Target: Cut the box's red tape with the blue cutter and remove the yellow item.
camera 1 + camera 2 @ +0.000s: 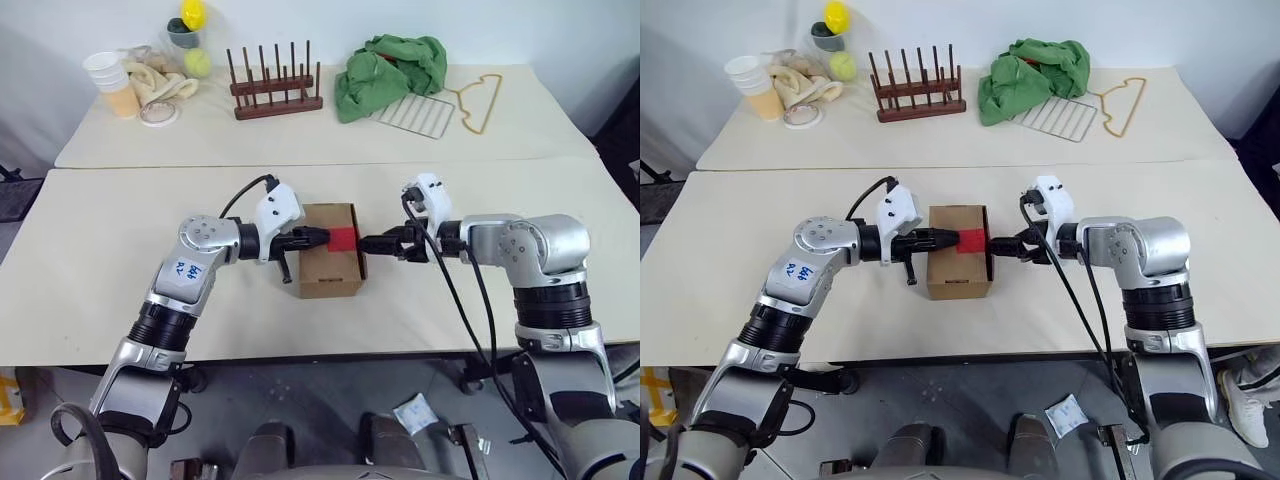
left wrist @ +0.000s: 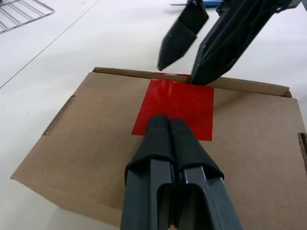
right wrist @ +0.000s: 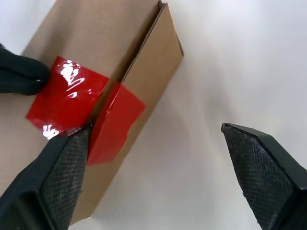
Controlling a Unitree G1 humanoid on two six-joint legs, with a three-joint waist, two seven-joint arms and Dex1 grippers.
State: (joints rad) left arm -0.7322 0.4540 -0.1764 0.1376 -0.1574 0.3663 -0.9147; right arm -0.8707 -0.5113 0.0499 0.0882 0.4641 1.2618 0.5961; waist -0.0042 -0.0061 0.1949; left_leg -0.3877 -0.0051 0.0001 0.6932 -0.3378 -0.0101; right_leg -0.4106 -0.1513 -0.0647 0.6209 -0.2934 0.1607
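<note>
The brown cardboard box (image 1: 328, 268) lies closed on the near table. Its red tape (image 1: 343, 238) runs across the top and folds down the right side. My left gripper (image 1: 318, 238) is shut, and its tips rest on the box top at the tape's left edge (image 2: 169, 125). My right gripper (image 1: 372, 243) stands open at the box's right edge. One finger (image 3: 62, 167) touches the folded tape and the other (image 3: 268, 172) hangs over bare table. A sliver of the blue cutter (image 2: 211, 4) lies on the table behind the right gripper. The yellow item is out of view.
The far table holds stacked cups (image 1: 112, 82), a dark cup with a yellow thing on top (image 1: 190, 20), a tennis ball (image 1: 198, 62), a wooden peg rack (image 1: 275, 85), a green cloth (image 1: 392, 68), a wire grid (image 1: 420, 112) and a yellow hanger (image 1: 478, 98). A seam (image 1: 300, 165) joins both tables.
</note>
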